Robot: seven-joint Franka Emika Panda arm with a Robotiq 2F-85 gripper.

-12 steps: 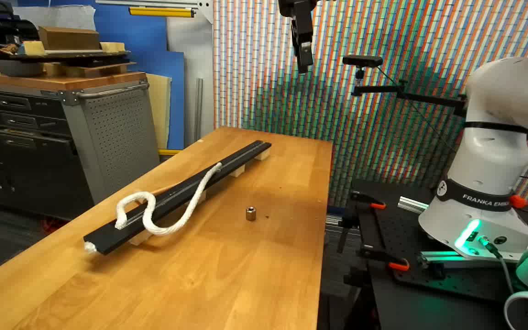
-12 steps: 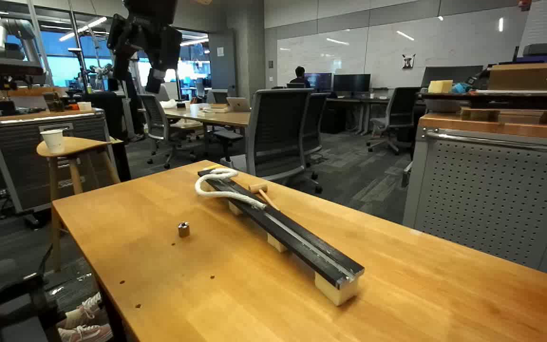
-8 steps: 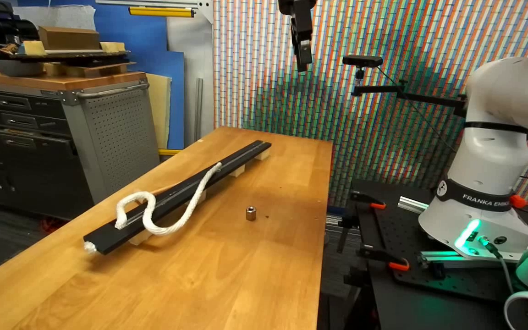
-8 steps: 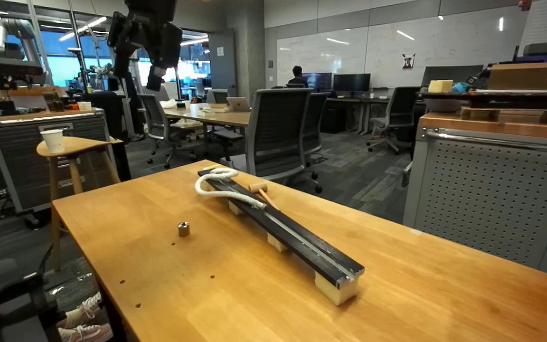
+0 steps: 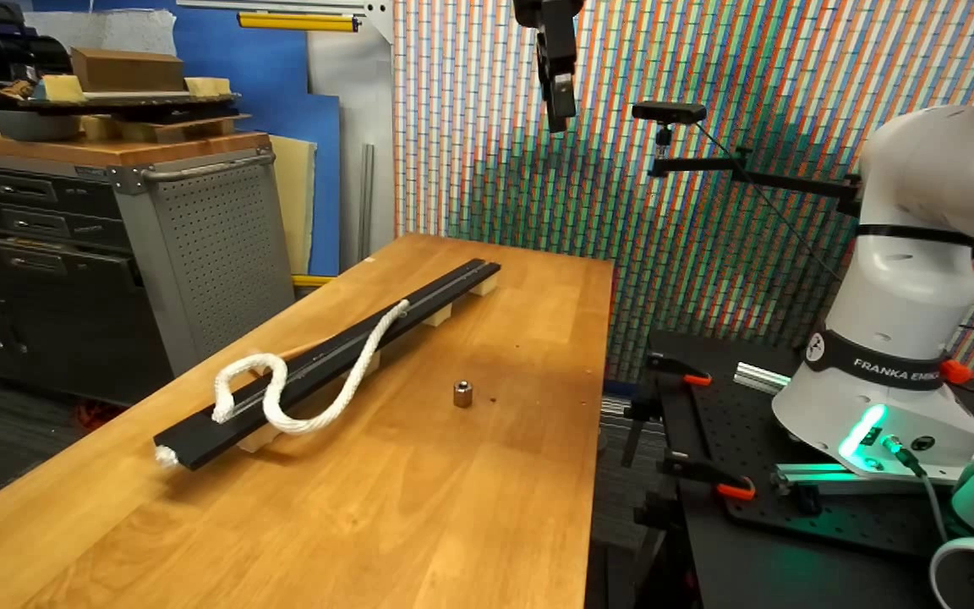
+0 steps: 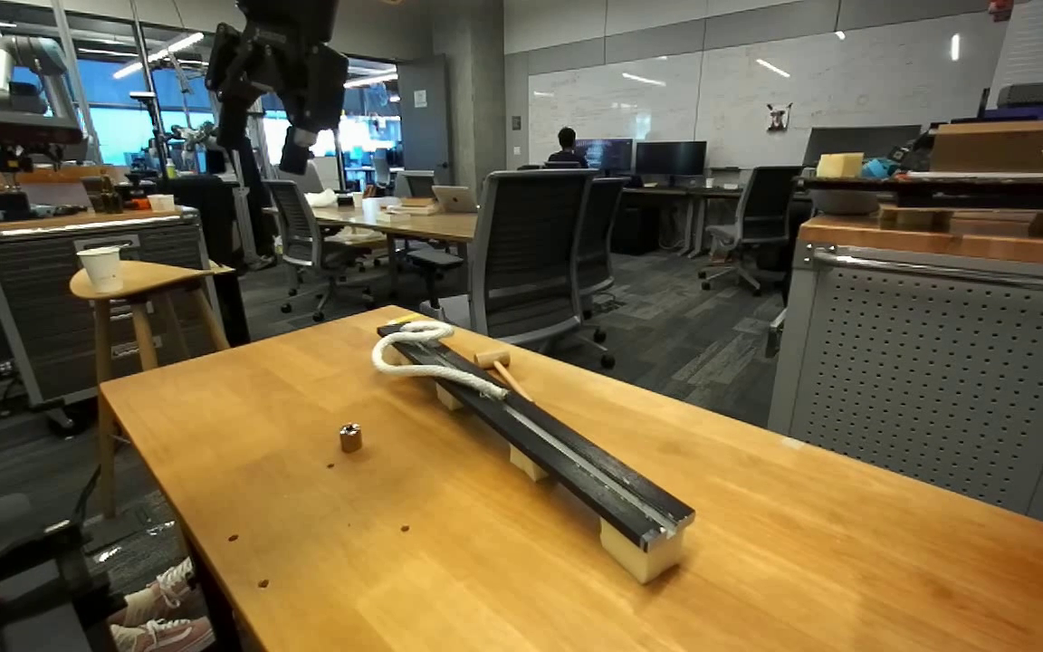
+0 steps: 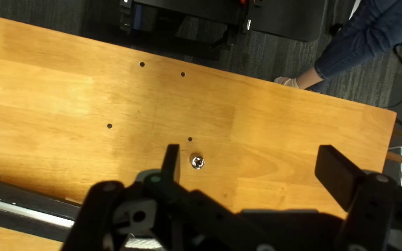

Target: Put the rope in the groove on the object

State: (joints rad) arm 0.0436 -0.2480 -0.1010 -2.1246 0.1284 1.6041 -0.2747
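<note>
The white rope (image 5: 297,425) lies in an S-bend over the long black bar (image 5: 322,359). It bulges off the bar's side, and one end rests on the bar about midway. A frayed white tip shows at the bar's end. The rope also shows in an exterior view (image 6: 435,369), where the groove (image 6: 585,460) is bare beyond the rope's end. In the wrist view the bar (image 7: 30,199) and a bit of rope (image 7: 143,243) are partly hidden by my gripper. My gripper (image 7: 248,150) is open and empty, high above the table in both exterior views (image 5: 561,110) (image 6: 263,149).
A small metal cylinder (image 6: 350,437) stands on the table beside the bar. A wooden mallet (image 6: 492,359) lies on the bar's other side. Pale blocks (image 6: 644,552) hold the bar up. A person's leg (image 7: 358,45) is past the table edge in the wrist view.
My gripper has stayed still. The rope and the bar have not moved.
</note>
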